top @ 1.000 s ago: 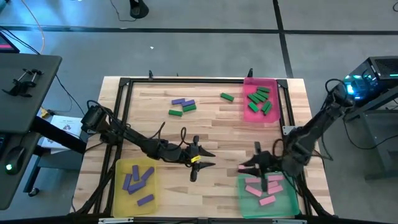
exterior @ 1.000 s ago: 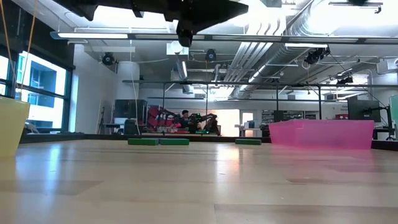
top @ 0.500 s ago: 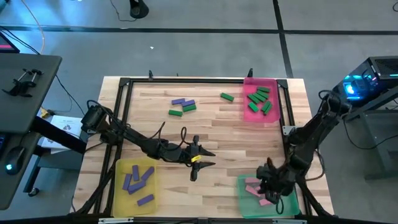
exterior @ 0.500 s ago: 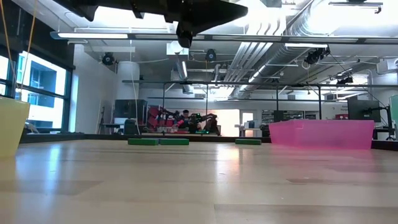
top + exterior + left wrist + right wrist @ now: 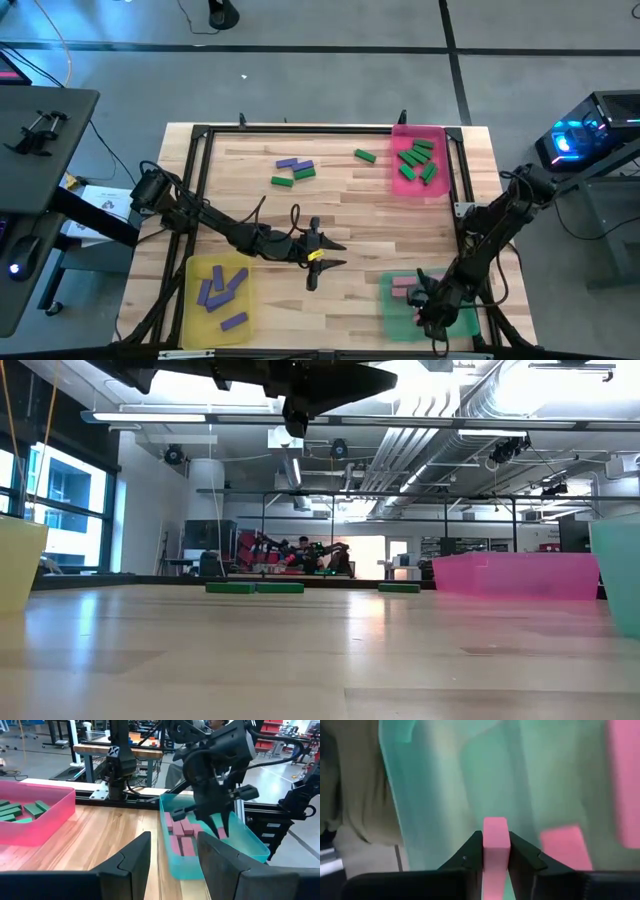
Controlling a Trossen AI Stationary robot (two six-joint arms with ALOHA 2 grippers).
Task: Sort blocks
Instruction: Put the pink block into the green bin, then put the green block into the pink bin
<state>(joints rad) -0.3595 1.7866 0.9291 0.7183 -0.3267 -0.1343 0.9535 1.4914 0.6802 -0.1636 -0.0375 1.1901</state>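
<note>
Your right gripper [image 5: 428,308] has swung from the bare wood beside the translucent green tray [image 5: 392,310] to above it, small pink rectangular block [image 5: 495,851] between its fingers.

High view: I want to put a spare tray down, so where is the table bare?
Bare wood lies between the pink tray and green tray, and left of the loose blocks. The middle is crowded by the left gripper; the right gripper hangs over the green tray.

Two dark jointed arms trailing black cables — the left claw [image 5: 322,257] wears a yellow mark.
</note>
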